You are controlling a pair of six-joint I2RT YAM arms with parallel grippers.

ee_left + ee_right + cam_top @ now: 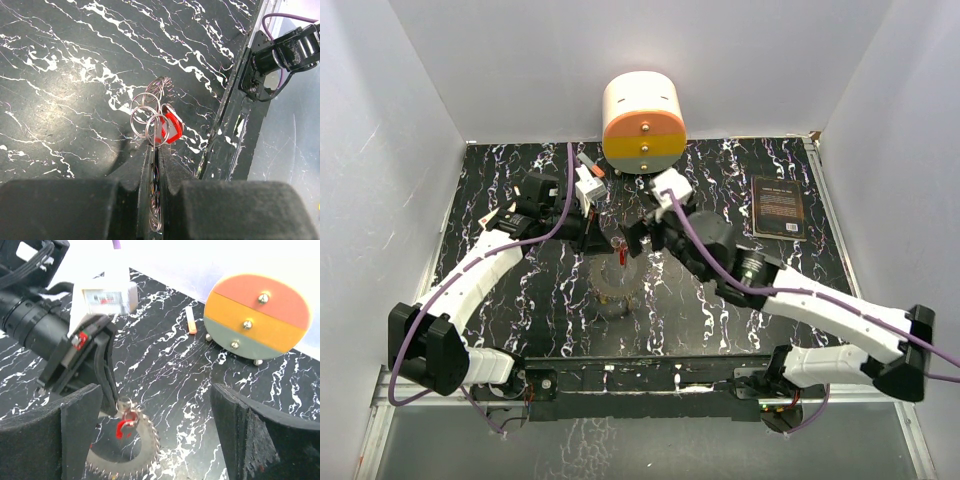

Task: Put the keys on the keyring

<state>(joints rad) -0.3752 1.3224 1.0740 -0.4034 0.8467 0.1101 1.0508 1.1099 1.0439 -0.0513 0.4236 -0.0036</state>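
I've got the left hand (155, 150) clenched on the wire loops (145, 114) of the keyring (131, 452). The pinch is narrow and right at the loops, which I judge keeps the ring steady and leaves the loop ends free for threading. In the overhead view the keyring sits in the middle of the frame, just below the round drawer unit (257, 315), hanging between the two hands.

One red key (173, 127) lies against the loops just beside the left fingertips. It looks threaded on, though the loops overlap too much for me to be sure.

The right hand (156, 395) is released, with its jaws wide apart and nothing between them. It faces the keyring from the right of centre, near enough to work on it again.

I see no other keys in any view. The marker pen (191, 321) lies at the upper middle of the right wrist view, beside the drawer unit and well apart from the work.
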